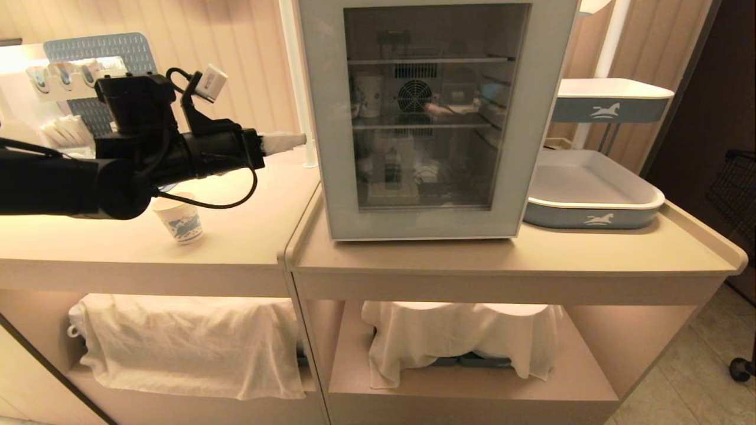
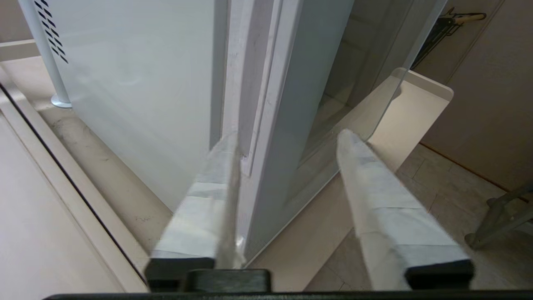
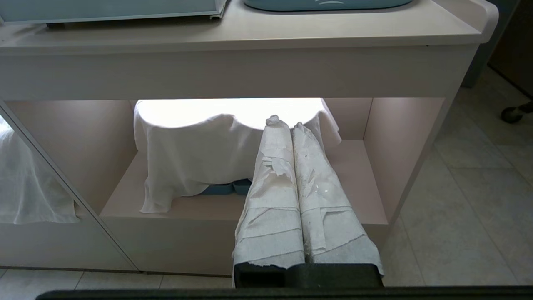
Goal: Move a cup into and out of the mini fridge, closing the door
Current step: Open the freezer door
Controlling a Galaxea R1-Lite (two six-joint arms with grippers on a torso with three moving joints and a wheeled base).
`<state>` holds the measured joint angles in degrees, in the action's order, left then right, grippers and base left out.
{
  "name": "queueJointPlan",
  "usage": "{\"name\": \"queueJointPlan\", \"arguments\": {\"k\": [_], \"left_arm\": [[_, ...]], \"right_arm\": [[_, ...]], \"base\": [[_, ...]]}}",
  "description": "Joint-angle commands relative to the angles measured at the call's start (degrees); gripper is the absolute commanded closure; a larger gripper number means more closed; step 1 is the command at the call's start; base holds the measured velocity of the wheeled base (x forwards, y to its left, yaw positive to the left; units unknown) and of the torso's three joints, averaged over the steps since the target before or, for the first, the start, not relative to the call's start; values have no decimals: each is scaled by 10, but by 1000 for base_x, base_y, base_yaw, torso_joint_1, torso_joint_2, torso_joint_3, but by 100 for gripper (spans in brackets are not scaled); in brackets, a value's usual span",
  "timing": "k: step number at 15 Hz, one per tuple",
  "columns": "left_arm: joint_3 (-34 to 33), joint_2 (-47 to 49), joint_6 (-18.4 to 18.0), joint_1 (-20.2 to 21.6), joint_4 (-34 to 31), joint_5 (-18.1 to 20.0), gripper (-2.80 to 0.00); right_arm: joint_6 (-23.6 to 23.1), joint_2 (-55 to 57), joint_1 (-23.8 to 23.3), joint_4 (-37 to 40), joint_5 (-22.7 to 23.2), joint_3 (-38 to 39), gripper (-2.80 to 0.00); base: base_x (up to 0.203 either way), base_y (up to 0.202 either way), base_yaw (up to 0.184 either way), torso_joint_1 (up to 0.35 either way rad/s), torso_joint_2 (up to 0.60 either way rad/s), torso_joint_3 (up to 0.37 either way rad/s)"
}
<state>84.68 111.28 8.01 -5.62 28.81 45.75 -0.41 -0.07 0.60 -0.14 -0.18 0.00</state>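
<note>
Beside the fridge (image 1: pixel 437 118) we spread our left pincer (image 2: pixel 287 143) at the closed door's (image 1: pixel 331 147) edge; the cup (image 1: pixel 179 223) waits on the tabletop (image 1: pixel 248 236).

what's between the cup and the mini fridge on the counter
Head view: only bare countertop and the seam between the two counter units lie between the cup and the mini fridge. The left end effector hovers above that stretch.

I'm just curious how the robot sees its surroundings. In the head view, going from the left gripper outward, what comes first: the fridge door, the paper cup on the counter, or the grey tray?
From the left gripper:
1. The door, its left edge right at the fingertips.
2. The cup, on the counter below the arm.
3. The grey tray, right of the mini fridge.
</note>
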Motion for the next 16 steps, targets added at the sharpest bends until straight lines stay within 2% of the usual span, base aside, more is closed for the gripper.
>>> {"name": "queueJointPlan", "arguments": {"k": [1, 6, 16], "left_arm": [[-10, -10, 1, 0, 2, 2, -280], [-17, -3, 1, 4, 4, 3, -280], [66, 70, 3, -4, 9, 7, -280]], "right_arm": [[0, 0, 0, 0, 0, 0, 0], [0, 1, 0, 0, 0, 0, 0], [0, 1, 0, 0, 0, 0, 0]], "base": [[0, 0, 0, 0, 0, 0], [0, 0, 0, 0, 0, 0], [0, 0, 0, 0, 0, 0]]}}
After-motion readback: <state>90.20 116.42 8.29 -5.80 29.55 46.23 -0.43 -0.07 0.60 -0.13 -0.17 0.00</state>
